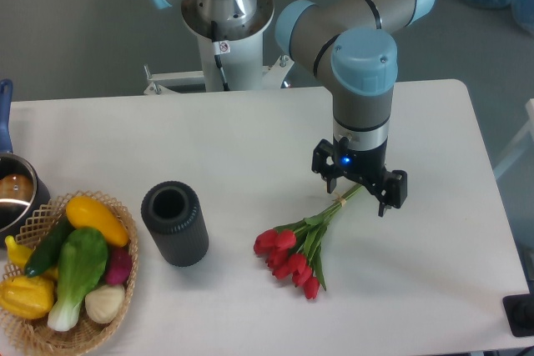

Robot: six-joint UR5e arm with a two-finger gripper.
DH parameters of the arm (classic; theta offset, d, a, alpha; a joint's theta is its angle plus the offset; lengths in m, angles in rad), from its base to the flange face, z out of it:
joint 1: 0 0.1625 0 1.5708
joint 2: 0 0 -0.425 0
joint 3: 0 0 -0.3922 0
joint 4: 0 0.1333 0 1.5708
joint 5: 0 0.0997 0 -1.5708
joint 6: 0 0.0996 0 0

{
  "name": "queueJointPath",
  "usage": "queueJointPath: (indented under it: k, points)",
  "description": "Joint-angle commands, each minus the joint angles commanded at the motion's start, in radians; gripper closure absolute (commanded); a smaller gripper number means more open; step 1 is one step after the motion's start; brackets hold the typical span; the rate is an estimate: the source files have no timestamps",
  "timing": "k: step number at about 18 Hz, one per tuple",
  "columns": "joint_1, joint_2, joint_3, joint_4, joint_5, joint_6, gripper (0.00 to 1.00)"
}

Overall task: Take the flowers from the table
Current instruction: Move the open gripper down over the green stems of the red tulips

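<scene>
The flowers [290, 258], a small bunch of red tulips with green leaves, lie on the white table [250, 135] right of centre. Their heads point to the lower left and the thin tied stems run up to the right. My gripper [359, 195] points down over the stem end. Its two black fingers [390, 192] stand apart on either side of the stems, so it looks open. The fingers are clear of the stems, but I cannot tell whether they touch the table.
A black upright cylinder [173, 224] stands left of the flowers. A wicker basket [125, 285] with yellow and green vegetables and a red-purple radish sits at the front left corner. A metal pot [12, 196] is at the left edge. The robot base [225, 18] stands behind the table.
</scene>
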Motion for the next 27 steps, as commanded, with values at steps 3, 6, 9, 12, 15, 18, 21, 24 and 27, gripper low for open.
queueJointPath:
  k: [3, 6, 9, 12, 15, 18, 21, 24, 27]
  points:
    - [-0.002, 0.0, -0.002, 0.0, 0.0, 0.0, 0.0]
    - [-0.014, -0.003, -0.006, 0.009, -0.009, -0.009, 0.0]
    - [-0.025, -0.006, -0.07, 0.096, -0.014, -0.006, 0.0]
    - [-0.026, -0.006, -0.146, 0.161, -0.005, -0.002, 0.0]
    - [-0.041, -0.034, -0.149, 0.158, 0.002, 0.0, 0.0]
    - [-0.049, -0.075, -0.134, 0.158, 0.002, 0.035, 0.0]
    - [-0.067, -0.109, -0.135, 0.156, 0.003, 0.057, 0.0]
    - [-0.072, -0.139, -0.133, 0.16, 0.002, 0.052, 0.0]
    - [-0.083, -0.153, -0.133, 0.158, 0.002, 0.048, 0.0]
